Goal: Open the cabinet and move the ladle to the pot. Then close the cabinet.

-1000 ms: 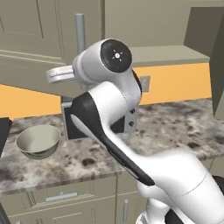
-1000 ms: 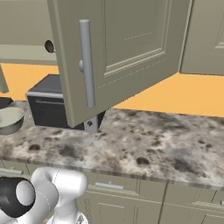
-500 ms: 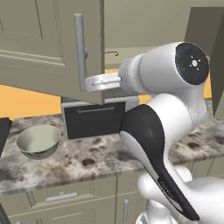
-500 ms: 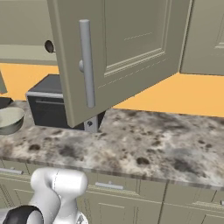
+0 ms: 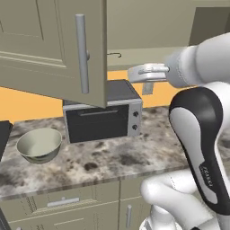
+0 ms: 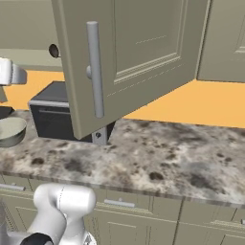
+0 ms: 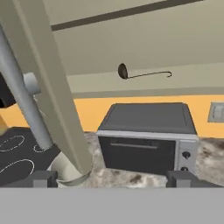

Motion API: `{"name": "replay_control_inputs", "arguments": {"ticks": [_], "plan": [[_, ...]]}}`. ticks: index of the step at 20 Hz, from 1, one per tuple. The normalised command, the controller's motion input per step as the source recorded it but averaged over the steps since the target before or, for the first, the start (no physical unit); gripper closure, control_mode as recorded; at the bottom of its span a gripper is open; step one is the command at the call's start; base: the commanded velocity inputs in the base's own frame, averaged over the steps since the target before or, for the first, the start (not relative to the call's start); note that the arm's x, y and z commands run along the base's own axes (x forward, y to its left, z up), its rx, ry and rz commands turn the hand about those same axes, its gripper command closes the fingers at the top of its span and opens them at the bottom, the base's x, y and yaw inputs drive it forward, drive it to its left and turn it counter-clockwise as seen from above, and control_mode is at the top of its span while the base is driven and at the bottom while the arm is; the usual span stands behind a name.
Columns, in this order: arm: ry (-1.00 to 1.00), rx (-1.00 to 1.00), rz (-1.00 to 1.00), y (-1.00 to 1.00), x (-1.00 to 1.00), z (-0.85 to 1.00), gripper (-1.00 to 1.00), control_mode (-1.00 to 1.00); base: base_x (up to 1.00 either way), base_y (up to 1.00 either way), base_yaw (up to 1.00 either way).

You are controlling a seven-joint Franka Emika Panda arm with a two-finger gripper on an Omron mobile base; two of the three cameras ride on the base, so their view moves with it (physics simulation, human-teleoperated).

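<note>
Ladle (image 7: 142, 73) lay flat on the bottom shelf of the cabinet (image 5: 54, 49), above the toaster oven (image 7: 148, 138). Door stood swung out, giving access. Gripper (image 7: 111, 178) was spread wide, empty, facing that shelf, probably for reaching.

The grey-beige recessed-panel wall cabinet (image 5: 54, 49) fills the upper left of the left base view, its door swung wide open with a long silver bar handle upright. Inside, upper centre of the hand view, a thin dark metal ladle (image 7: 142, 74) lies flat on the shelf, bowl at left, hooked end at right.
</note>
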Motion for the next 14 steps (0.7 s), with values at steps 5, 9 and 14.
{"name": "replay_control_inputs", "arguments": {"ticks": [5,9,14], "plan": [[0.06,0.09,0.00,-0.12,0.42,0.00,-1.00,-1.00,0.00,0.00,0.00],[0.07,0.08,0.00,-0.05,0.27,0.01,-1.00,-1.00,0.00,0.00,0.00],[0.09,0.07,0.00,0.00,0.55,0.00,-1.00,-1.00,0.00,0.00,0.00]]}}
